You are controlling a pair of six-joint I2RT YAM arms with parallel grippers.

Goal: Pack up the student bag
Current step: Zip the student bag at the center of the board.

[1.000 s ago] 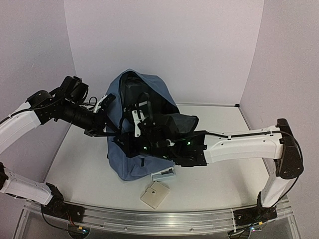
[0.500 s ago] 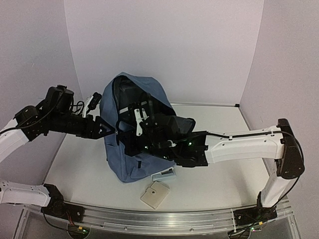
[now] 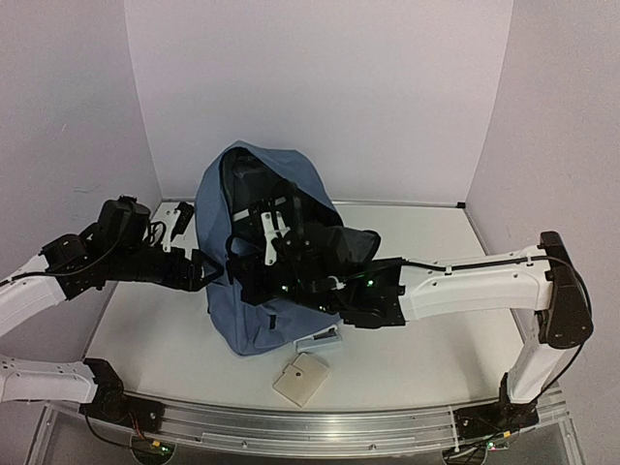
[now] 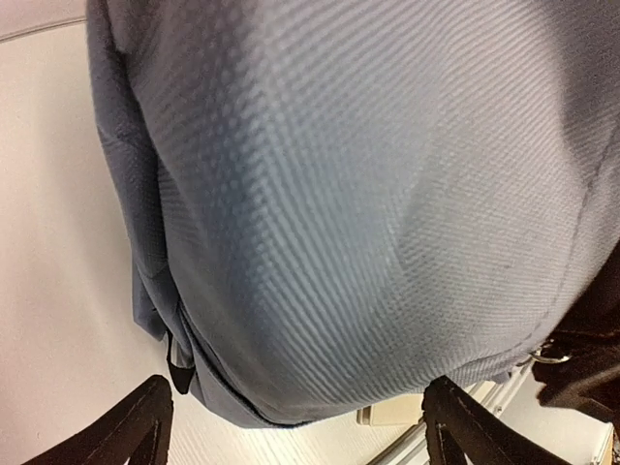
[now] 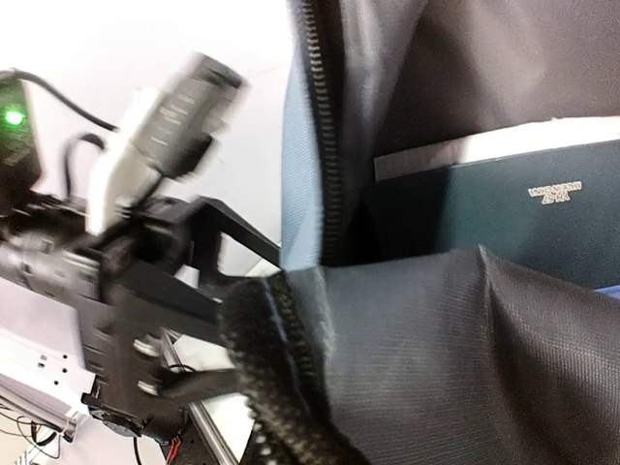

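Student bag [image 3: 254,300] stands upright mid-frame on the surface [image 3: 155,329]. My left tool [image 4: 300,431] has drawn back leftward, spread wide, so I think the rim needs regrasping; right tool [image 3: 266,230] at the mouth, grip I cannot tell.

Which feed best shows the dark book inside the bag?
Right wrist: the dark teal book, pale pages along its top edge, sits inside the student bag beside the zipper. Top external shows only a dark opening; left wrist only the bag's outer fabric.
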